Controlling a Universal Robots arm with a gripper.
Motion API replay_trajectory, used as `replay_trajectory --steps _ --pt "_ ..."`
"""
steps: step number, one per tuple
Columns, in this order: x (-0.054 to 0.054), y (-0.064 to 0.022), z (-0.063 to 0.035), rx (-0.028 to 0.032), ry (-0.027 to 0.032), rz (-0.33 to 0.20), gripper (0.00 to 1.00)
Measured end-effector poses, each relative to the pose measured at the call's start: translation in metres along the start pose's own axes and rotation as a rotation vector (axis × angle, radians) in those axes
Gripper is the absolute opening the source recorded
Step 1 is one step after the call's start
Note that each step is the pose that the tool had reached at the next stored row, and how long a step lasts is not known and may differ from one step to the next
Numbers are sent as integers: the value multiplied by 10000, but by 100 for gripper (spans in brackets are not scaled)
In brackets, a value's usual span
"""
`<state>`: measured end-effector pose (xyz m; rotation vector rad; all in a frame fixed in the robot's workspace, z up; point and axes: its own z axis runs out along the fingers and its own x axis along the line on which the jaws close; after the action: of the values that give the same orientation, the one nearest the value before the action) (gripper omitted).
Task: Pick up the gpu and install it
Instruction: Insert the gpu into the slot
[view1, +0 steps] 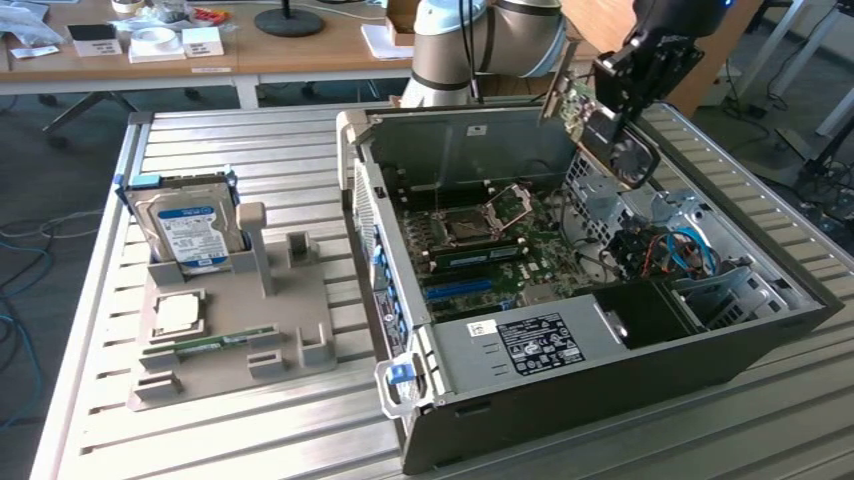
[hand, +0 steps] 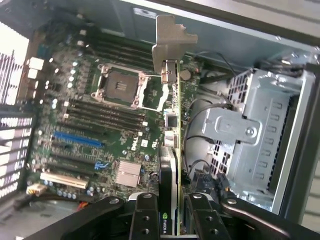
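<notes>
My gripper (view1: 617, 105) is shut on the gpu (view1: 603, 135) and holds it in the air above the back right of the open computer case (view1: 534, 345). The card's black cooler faces the exterior view's front left, and its silver bracket (view1: 553, 95) points toward the case's rear wall. In the wrist view the gpu (hand: 172, 150) appears edge-on between the black fingers (hand: 145, 215) of my gripper (hand: 173, 222). Its silver bracket (hand: 167, 40) sticks out ahead. Beneath the card lies the motherboard (hand: 100, 125), apart from it, with a blue slot (hand: 75, 139) and a white slot (hand: 62, 180).
A metal drive cage (hand: 250, 135) and loose cables stand close beside the card inside the case. On the exterior view's left, a grey holder (view1: 227, 330) carries a hard drive (view1: 194, 225), a processor (view1: 180, 312) and a memory stick (view1: 214, 343). A cluttered wooden desk (view1: 267, 55) is behind.
</notes>
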<state>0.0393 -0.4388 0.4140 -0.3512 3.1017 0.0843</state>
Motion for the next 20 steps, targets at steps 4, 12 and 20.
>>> replay_trajectory --steps 4,12,20 --pt "0 0 1 -1 40 -713 27" --pt "0 0 1 -5 123 -2176 27" --pt "0 0 2 -8 206 -3625 27"
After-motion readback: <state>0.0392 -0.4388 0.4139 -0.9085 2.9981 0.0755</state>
